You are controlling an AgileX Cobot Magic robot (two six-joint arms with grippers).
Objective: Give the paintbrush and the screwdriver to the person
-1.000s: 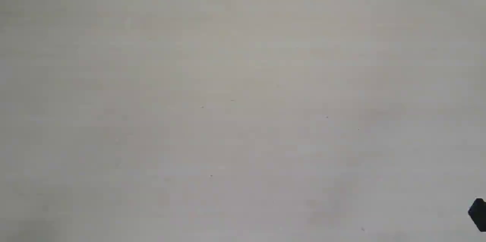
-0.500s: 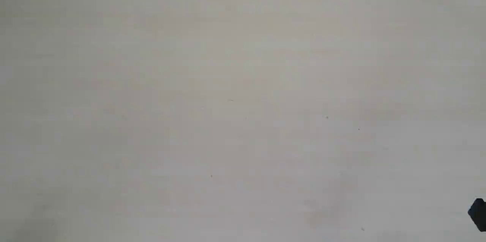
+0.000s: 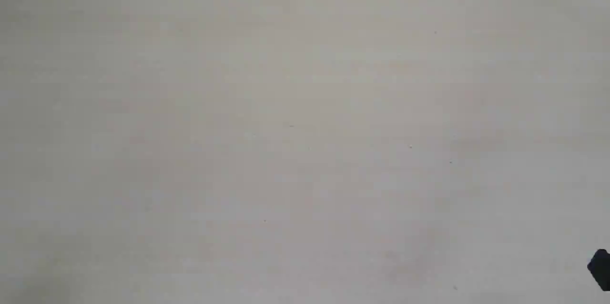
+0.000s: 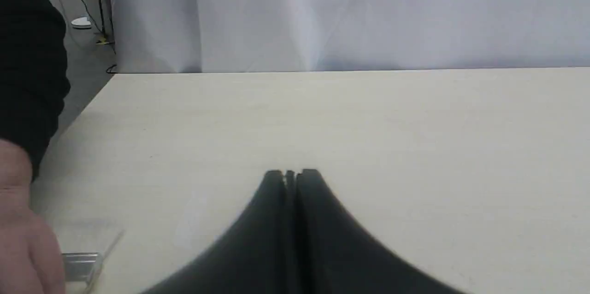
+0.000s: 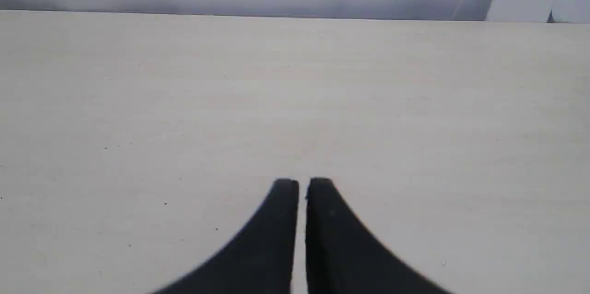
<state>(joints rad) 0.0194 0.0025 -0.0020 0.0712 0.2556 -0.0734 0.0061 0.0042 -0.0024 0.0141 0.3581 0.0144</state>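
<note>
we find the left gripper (image 4: 291,174) well above the table (image 3: 305,104), its jaws pressed together along a thin seam with nothing between them. the right gripper (image 5: 303,182) is all but closed, with a narrow slit between its black fingers (image 5: 322,238) and nothing held.

the paintbrush (image 4: 81,266) lies off to one side of the left gripper, well apart from its tips and about level with the base of its fingers, near the table's side edge. only its silver ferrule and a blur of pale bristles show. the ferrule sits right against the person's hand (image 4: 20,234), which has a dark sleeve (image 4: 27,63) above it. we cannot tell whether the hand grips it.

ahead of both grippers the table is bare up to a pale curtain (image 4: 368,13). in the exterior view only a black part (image 3: 601,269) shows at the frame edge on the right arm's side.
</note>
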